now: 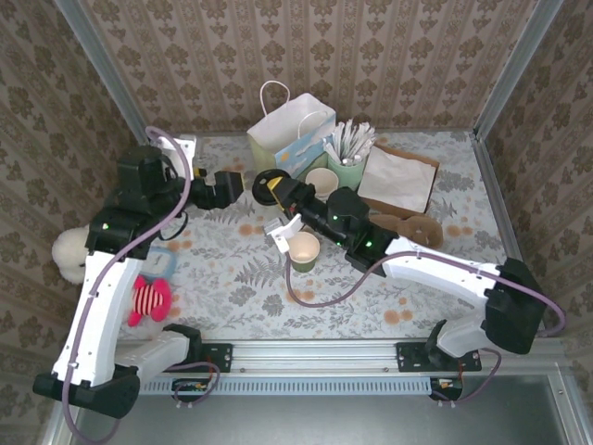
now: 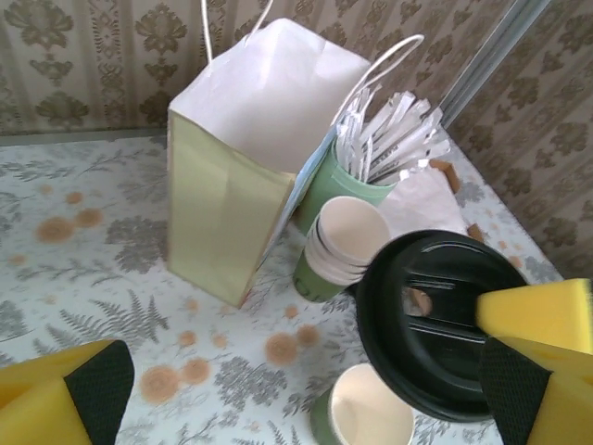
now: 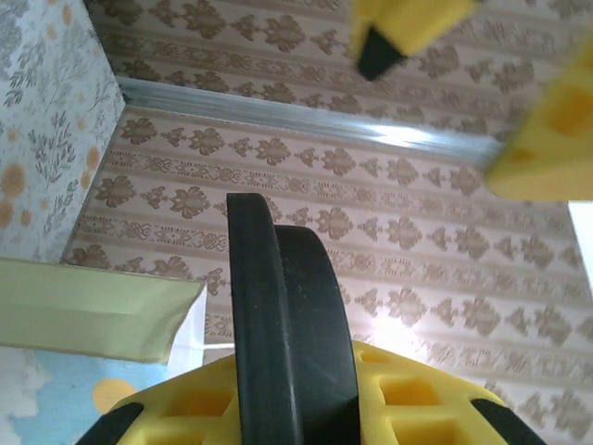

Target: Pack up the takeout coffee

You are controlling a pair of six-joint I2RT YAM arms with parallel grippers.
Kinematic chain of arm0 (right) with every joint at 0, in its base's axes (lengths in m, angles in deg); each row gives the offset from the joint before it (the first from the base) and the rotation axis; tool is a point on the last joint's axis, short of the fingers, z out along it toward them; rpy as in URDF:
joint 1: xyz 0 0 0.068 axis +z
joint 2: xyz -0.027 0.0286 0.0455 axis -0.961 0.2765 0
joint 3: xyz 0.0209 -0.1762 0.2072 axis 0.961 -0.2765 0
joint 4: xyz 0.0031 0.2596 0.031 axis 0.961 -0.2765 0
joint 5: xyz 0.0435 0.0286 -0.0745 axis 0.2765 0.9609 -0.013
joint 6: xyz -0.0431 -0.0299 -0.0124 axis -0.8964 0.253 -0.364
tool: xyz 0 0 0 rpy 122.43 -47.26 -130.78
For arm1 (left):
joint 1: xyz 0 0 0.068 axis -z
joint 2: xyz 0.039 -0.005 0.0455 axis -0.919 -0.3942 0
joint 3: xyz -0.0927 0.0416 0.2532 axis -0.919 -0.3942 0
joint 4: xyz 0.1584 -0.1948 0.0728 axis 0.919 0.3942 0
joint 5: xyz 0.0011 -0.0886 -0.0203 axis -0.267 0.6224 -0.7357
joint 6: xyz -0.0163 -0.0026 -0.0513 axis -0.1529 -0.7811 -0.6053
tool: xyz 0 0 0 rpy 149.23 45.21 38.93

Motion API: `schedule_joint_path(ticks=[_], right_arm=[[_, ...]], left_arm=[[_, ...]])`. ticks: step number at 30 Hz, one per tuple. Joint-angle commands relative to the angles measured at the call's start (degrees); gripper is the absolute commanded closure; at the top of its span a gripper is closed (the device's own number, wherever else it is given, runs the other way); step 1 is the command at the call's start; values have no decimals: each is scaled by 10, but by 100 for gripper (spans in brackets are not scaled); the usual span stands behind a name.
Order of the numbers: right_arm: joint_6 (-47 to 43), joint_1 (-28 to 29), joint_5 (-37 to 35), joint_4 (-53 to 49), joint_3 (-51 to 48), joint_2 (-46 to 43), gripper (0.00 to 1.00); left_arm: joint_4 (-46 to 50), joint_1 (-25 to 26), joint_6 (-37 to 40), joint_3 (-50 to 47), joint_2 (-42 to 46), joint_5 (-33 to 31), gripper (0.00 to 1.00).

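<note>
Near the bag (image 1: 287, 125) edge — lid (image 2: 426, 315) in right gripper (image 1: 274, 191)

Lower centre: black lid (image 3: 283, 324) on edge, pinched in right gripper (image 3: 296, 408), yellow latticed finger (image 3: 417, 399) along the bottom edge. Upper right: left gripper (image 3: 449, 97), jaws wide apart, clear of lid. Left: pale-green bag (image 3: 93, 311) rim, blue print beneath. Behind: patterned wallpaper (image 3: 417, 241), metal rail (image 3: 306, 116) slanting across. Upper left corner: floral tablecloth (image 3: 46, 111).
</note>
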Motion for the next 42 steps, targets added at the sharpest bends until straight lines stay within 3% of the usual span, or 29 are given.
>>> schedule_joint_path(ticks=[1,6,9,11,14,18,21,39,42], right_arm=[[-105,3,38,54,9,13,92],[-135,3,93,72,8,22,92],[-141,4,124,92,-1,21,92],[-145,4,134,94,-6,18,92],[-150,4,134,94,-12,12,91],[-147,6,131,91,-18,3,91],[-136,8,132,91,-24,-3,91],[-129,21,119,110,-35,-11,91],[-129,23,117,106,-31,-9,91]], left_arm=[[113,-3,50,56,-20,-2,0],[220,-3,63,139,-81,68,11],[261,-4,103,176,-107,142,13],[294,-4,128,207,-130,178,20],[320,-4,133,233,-153,162,31],[311,-4,133,228,-161,158,35],[309,-4,138,231,-170,157,43],[253,-3,162,166,-185,202,53],[255,-4,170,161,-185,208,59]])
